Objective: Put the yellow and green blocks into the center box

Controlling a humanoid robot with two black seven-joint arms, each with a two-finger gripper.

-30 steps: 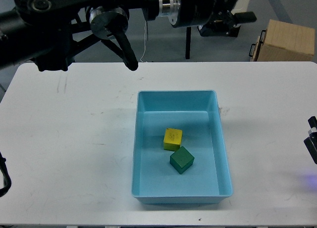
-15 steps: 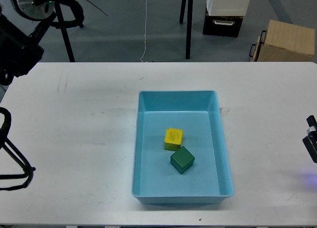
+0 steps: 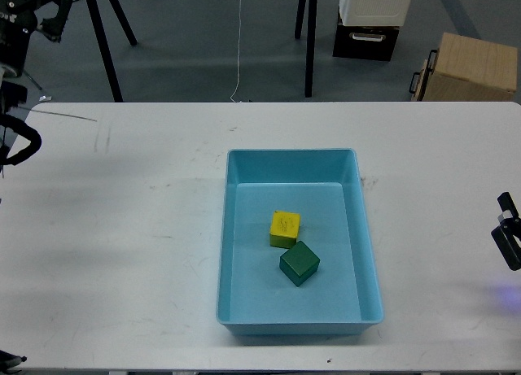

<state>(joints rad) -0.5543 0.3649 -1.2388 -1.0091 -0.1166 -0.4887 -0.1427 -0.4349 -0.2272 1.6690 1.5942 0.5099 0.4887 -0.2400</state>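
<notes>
A light blue box [image 3: 232, 228] sits at the middle of the white table. A yellow block [image 3: 285, 228] and a green block [image 3: 299, 263] lie inside it, touching at one corner. My left arm shows only as dark parts at the top left corner and left edge. Its gripper [image 3: 37, 9] is far from the box, and I cannot tell its fingers apart. A small dark piece of my right gripper [image 3: 508, 241] shows at the right edge, well away from the box. Its fingers cannot be made out.
The white table [image 3: 122, 228] has its far edge at the top of the view. Beyond it stand black tripod legs [image 3: 102, 41], a light wooden cabinet and a white and black cabinet [image 3: 370, 21] on the floor.
My left arm has swung away from above the table's far edge to the top left corner, almost out of view. The blocks and box have not moved. The right gripper shifted slightly.
</notes>
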